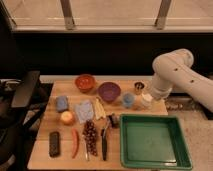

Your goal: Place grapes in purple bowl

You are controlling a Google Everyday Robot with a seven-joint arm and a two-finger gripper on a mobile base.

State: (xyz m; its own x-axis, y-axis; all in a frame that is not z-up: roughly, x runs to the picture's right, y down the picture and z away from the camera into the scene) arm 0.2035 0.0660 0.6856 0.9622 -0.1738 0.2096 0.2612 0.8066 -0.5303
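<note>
A dark wall runs beneath a bright window strip along the top of the frame, and a black office chair (pixel 24 95) stands at the left. Below them a wooden desk (pixel 45 157) fills the lower middle.

The robot's white arm (pixel 172 67) enters from the right edge. Its forearm rises toward a rounded elbow in the upper right, and the last link then bends steeply down to the desk's right rear corner. The gripper (pixel 151 98) sits at that lower end, just right of the small blue cup (pixel 128 100) and just behind the far right corner of the green tray (pixel 176 161). Its jaws stand wide apart, and it is well away from the fruit.

The grapes (pixel 90 137) lie flat on the desk in the lower middle of the frame, a dark red-purple bunch stretched front to back. The carrot (pixel 75 142) lies just to their left and a dark-handled tool (pixel 104 143) to their right. The purple bowl (pixel 109 91) stands upright toward the back of the desk, right of the orange-red bowl (pixel 85 81) and left of the blue cup, well apart from the grapes.

A blue sponge (pixel 61 103), a pale packet (pixel 84 111), a round yellow-orange fruit (pixel 67 118) and a black bar (pixel 54 144) occupy the desk's left half. A small brown cup (pixel 139 87) stands behind the blue cup.
</note>
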